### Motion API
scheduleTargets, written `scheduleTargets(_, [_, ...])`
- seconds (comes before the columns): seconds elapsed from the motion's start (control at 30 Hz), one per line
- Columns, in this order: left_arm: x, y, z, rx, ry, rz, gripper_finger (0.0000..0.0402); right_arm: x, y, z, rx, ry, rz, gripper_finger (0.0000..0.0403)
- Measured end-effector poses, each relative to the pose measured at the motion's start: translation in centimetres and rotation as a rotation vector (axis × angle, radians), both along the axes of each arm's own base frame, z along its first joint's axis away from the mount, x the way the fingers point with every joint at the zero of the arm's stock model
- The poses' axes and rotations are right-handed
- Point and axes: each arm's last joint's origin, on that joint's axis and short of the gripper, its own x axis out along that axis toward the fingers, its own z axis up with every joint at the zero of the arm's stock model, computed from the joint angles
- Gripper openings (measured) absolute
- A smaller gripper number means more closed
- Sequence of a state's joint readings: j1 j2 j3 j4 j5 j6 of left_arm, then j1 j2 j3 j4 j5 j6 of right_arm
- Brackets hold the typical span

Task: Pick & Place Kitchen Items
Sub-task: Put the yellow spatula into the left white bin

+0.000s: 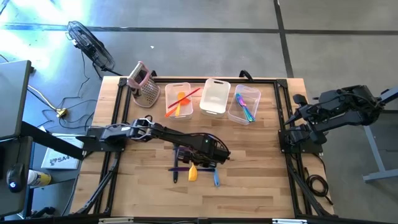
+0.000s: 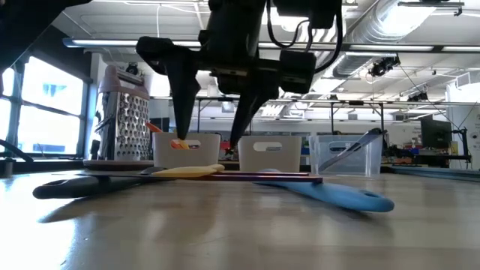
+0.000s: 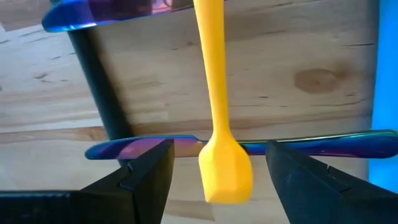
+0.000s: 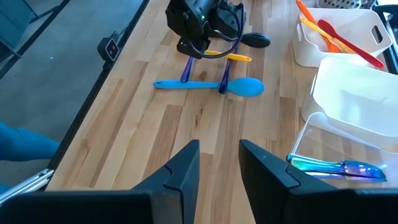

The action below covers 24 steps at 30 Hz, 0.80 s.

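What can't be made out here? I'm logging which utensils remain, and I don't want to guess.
- High view: the left gripper covers the table pile; yellow spatula partly hidden.
- Low view: bin contents mostly hidden.
- Left wrist view: purple utensil ends cut off.
- Right wrist view: orange utensils cut by the edge.

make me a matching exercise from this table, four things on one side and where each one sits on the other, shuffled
Things:
1. yellow spatula
2. blue spoon
3. box grater
4. right gripper

Places:
A. lying on the wood, on the side of the utensil pile away from the left gripper
B. standing at the table's far left corner, beside the bin with orange and red utensils
C. below the open fingers of the left gripper
D. off by the table's right edge, away from the pile

Pairs: 1-C, 2-A, 3-B, 4-D
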<state>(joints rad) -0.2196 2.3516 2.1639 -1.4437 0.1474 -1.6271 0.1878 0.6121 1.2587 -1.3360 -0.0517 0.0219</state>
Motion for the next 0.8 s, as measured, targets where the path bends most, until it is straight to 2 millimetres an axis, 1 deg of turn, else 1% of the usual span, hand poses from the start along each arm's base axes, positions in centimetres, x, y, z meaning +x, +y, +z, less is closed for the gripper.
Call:
scheduleTargets(0.3, [0.3,0.8,0.0,0.002,-0.012,0.013,0.0244,0.0,0.0,0.0,0.0,0.0,0.0,0.0105])
scheduleTargets(0.5, [0.4,0.7,0.0,-0.019,-0.018,0.011,0.0244,0.0,0.0,0.0,0.002,0.0,0.002,0.0105])
scheduleTargets(0.63, [0.6,0.6,-1.3,-0.043,-0.045,0.011,0.0244,0.0,0.0,0.0,0.002,0.0,0.003,0.0105])
scheduleTargets(0.8, [0.3,0.5,-2.4,-0.085,-0.009,0.014,0.0244,0.0,0.0,0.0,0.001,0.0,0.003,0.0105])
